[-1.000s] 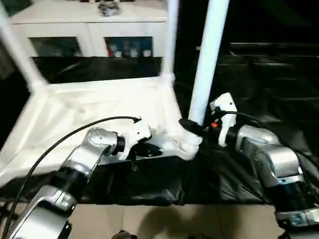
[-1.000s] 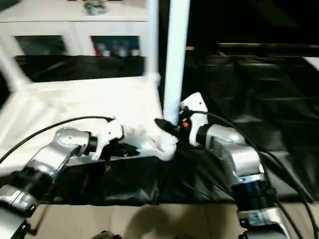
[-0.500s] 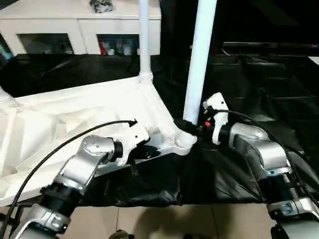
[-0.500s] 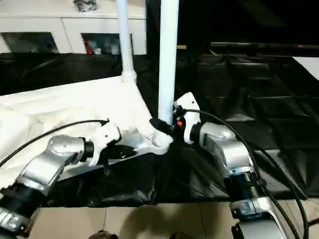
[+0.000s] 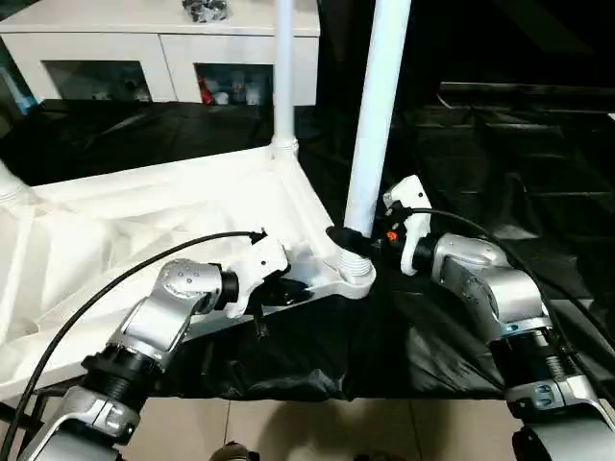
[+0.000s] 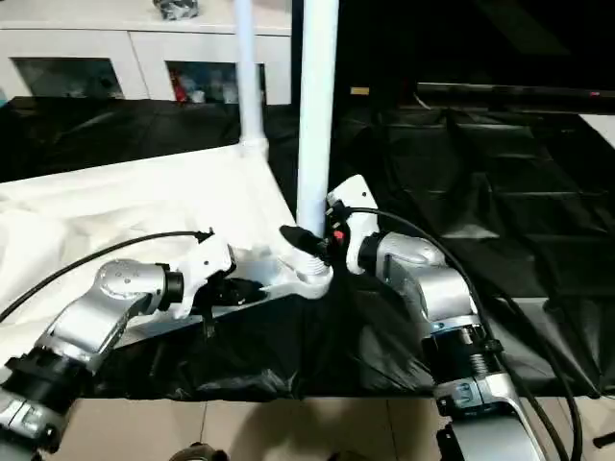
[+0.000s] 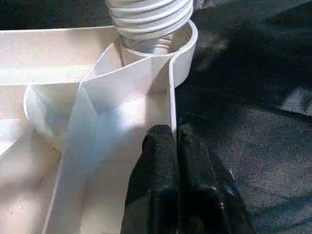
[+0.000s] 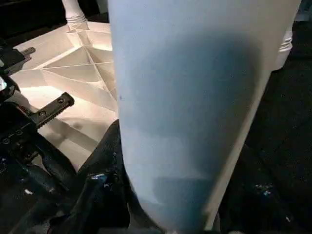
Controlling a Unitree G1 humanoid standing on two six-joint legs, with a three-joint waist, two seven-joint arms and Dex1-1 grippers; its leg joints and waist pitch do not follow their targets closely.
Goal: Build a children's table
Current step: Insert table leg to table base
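Children's table (image 5: pixel 144 226) lies inverted on black sheet (image 5: pixel 500 163), ribbed underside up, legs upright. Left gripper (image 7: pixel 171 134) pinched on thin edge wall beside near corner socket. Right gripper (image 5: pixel 348 238) closed, fingers clasping base of near leg (image 5: pixel 375 106) above socket. White cabinet (image 5: pixel 173 48) behind.
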